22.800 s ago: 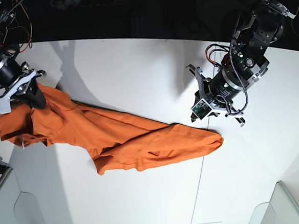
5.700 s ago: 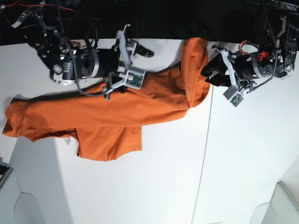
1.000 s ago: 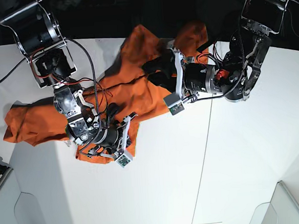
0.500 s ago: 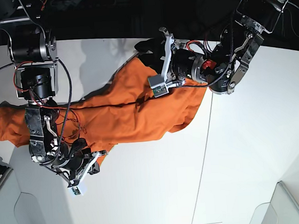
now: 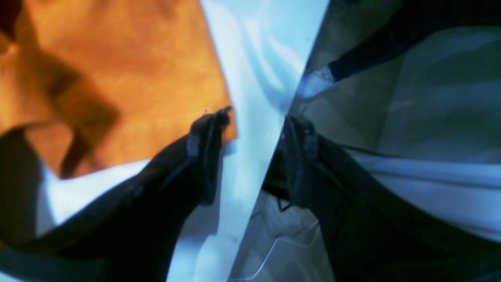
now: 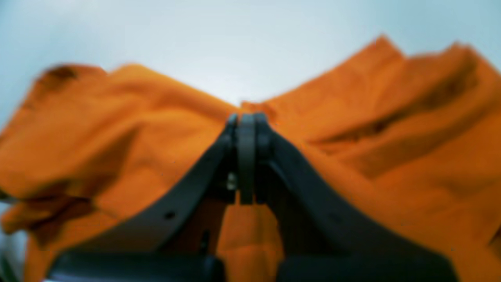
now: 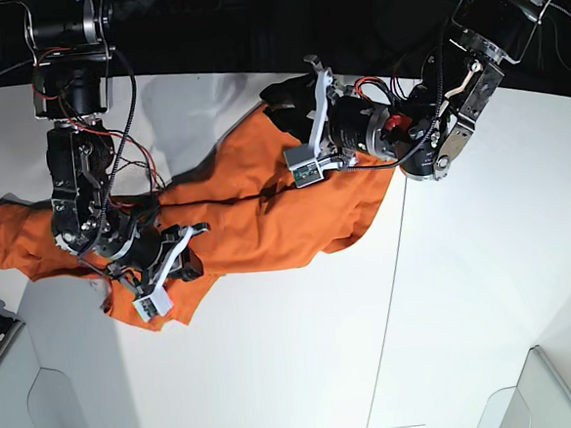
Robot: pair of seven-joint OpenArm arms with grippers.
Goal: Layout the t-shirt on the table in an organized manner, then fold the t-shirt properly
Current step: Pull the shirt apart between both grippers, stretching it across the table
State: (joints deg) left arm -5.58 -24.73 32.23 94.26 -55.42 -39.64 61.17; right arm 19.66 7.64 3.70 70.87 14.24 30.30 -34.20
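Right pincer [image 6: 246, 121]: pressed together, pinching t-shirt [image 7: 256, 216] fabric. Left pincer [image 5: 254, 117]: spread, empty. Shirt bunched on bench [image 7: 467, 289]; advise pulling hem taut, evenly.

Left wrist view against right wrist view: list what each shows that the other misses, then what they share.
Only the left wrist view: the left gripper, jaws apart with nothing between them, an edge of the t-shirt beside one finger, and dim surroundings past the table. Only the right wrist view: the right gripper, jaws shut against bunched cloth; it pinches fabric. Both: the orange t-shirt on the white table.
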